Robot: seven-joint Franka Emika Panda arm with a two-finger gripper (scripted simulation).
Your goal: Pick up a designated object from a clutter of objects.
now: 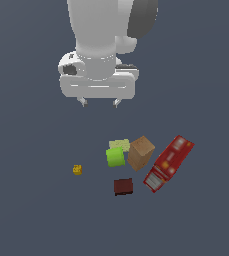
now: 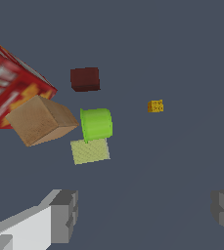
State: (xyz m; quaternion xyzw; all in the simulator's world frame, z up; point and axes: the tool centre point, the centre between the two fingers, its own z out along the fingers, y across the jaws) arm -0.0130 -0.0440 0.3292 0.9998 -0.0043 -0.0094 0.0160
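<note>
The designated object, a small dark maroon block (image 1: 123,186) (image 2: 85,79), lies on the grey floor at the near edge of the clutter of objects. My gripper (image 1: 100,102) (image 2: 145,212) hangs high above the floor, behind the clutter in the exterior view and apart from everything. It is open, its two fingertips (image 2: 64,215) spread wide with nothing between them. The maroon block stands free, just clear of the lime-green cylinder (image 1: 115,157) (image 2: 96,124) and the long red box (image 1: 169,162) (image 2: 8,85).
A tan box (image 1: 141,152) (image 2: 41,119) leans between the red box and the green cylinder. A pale yellow-green block (image 1: 119,144) (image 2: 90,151) touches the cylinder. A tiny yellow piece (image 1: 77,169) (image 2: 155,106) lies alone toward the exterior view's left.
</note>
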